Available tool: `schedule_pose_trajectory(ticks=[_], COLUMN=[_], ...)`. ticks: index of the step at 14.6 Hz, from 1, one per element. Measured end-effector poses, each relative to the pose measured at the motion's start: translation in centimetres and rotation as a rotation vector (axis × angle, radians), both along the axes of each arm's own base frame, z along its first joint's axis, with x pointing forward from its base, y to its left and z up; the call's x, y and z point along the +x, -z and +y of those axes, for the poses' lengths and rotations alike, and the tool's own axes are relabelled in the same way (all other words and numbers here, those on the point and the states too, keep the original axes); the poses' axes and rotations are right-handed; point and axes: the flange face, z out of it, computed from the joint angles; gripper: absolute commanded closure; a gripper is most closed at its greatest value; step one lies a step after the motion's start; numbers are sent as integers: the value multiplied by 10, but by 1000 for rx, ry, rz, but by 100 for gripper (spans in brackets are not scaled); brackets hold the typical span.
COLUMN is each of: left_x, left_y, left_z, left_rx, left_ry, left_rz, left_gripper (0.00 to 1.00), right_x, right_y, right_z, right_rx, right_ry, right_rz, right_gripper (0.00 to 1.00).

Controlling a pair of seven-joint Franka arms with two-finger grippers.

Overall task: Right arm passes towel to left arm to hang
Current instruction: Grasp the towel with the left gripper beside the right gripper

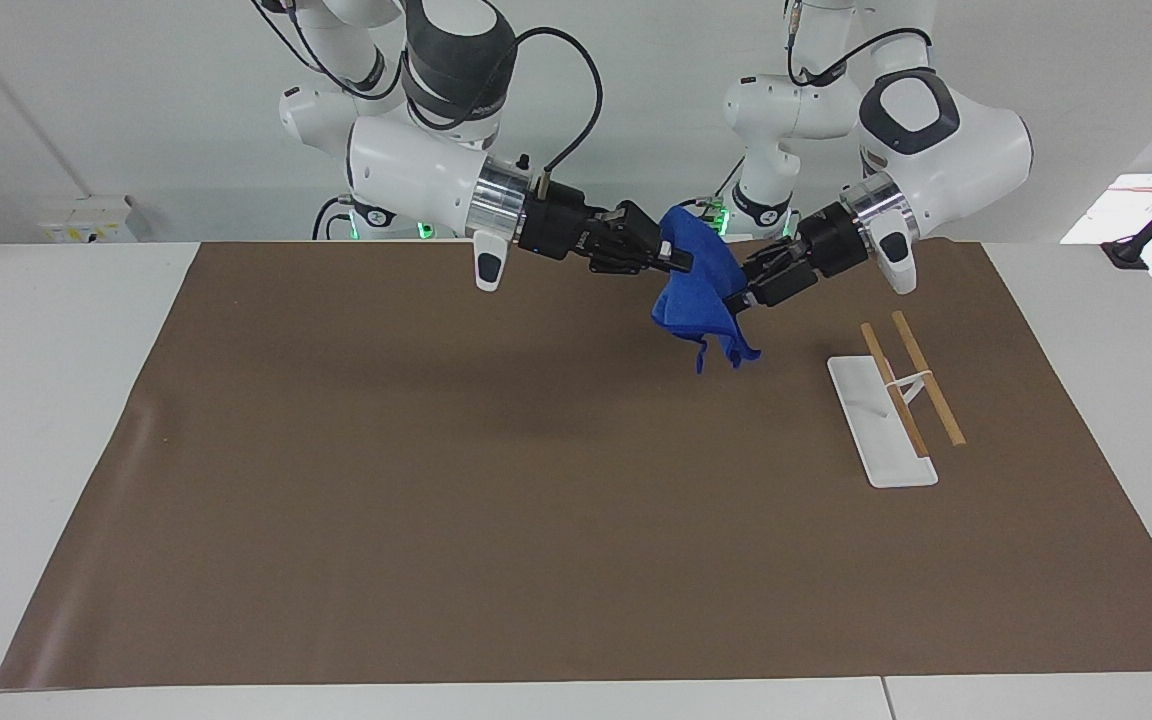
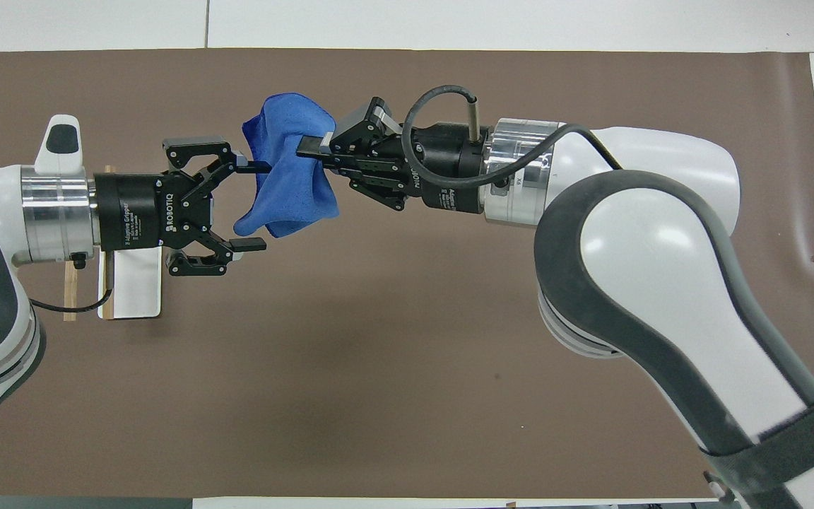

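Observation:
The blue towel (image 1: 698,296) hangs bunched in the air over the brown mat, its thin loop dangling below. My right gripper (image 1: 674,264) is shut on its upper part, seen from above as the right gripper (image 2: 308,150) pinching the towel (image 2: 288,187). My left gripper (image 2: 257,206) stands open facing it. One of its fingers lies against the towel's upper fold and the other sits just past the hanging lower corner, so the cloth's edge lies between the fingers. In the facing view the left gripper (image 1: 739,298) meets the towel's side.
A small rack stands toward the left arm's end of the table: a white base (image 1: 886,440) carrying two wooden rods (image 1: 926,380). From above, the left wrist covers part of the rack (image 2: 131,286). A brown mat (image 1: 496,500) covers the table.

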Motion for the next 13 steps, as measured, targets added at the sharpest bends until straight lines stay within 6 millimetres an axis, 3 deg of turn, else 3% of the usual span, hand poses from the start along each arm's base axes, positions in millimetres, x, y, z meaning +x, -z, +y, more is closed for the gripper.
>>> schedule_pose_trajectory(ticks=[2, 4, 5, 13], left_x=[1, 2, 2, 0], left_y=[-1, -2, -3, -17], left_z=[1, 5, 6, 19], left_rx=[1, 1, 1, 12], left_ry=[-9, -19, -23, -42], left_rz=[-2, -7, -9, -42], left_gripper=[29, 80, 99, 100], right_x=[0, 0, 0, 2], right_y=[1, 1, 1, 1], right_z=[0, 0, 0, -2], right_rx=[-1, -1, -1, -6], right_ry=[1, 2, 2, 23], right_rz=[2, 2, 2, -3], right_gripper=[100, 100, 100, 100])
